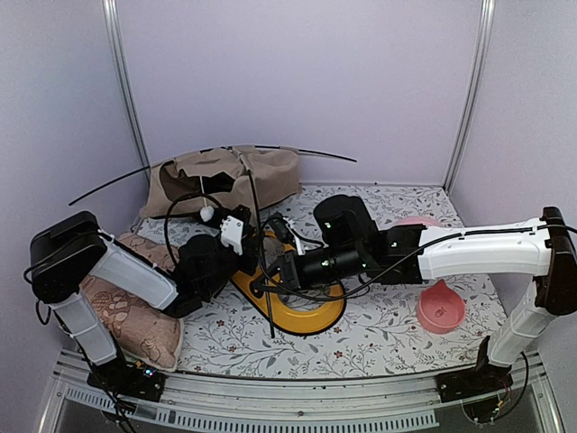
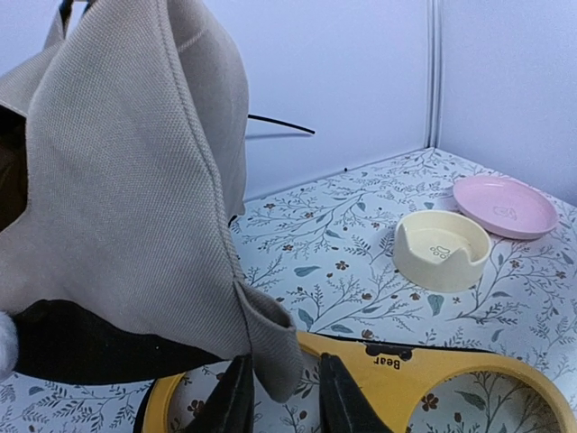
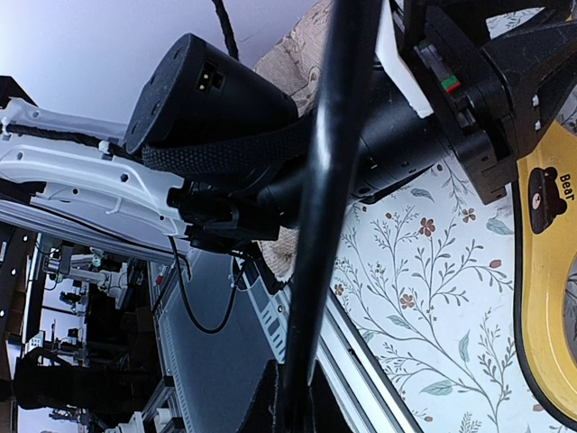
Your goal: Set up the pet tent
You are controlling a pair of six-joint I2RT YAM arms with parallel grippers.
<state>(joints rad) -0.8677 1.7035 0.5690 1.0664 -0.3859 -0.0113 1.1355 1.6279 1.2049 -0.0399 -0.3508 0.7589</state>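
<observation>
The pet tent [image 1: 225, 180] lies crumpled at the back left as tan fabric, with thin black poles arcing above it and a white pompom [image 1: 207, 214] in front. My left gripper [image 1: 243, 227] is just in front of the tent. In the left wrist view a hanging corner of the tent fabric [image 2: 275, 356] sits between its fingers [image 2: 347, 401]. The left gripper [image 2: 287, 377] is narrowly open, with a gap showing beside the flap. My right gripper [image 1: 261, 287] reaches in from the right, and in its wrist view the right gripper [image 3: 293, 406] is shut on a black tent pole [image 3: 325, 198].
A yellow double-bowl tray [image 1: 302, 320] lies under both grippers. Farther right are a cream bowl [image 2: 442, 248], a pink dish [image 2: 505, 206] and a pink bowl [image 1: 441, 307]. A patterned cushion [image 1: 126, 311] lies under the left arm. Walls close the back and sides.
</observation>
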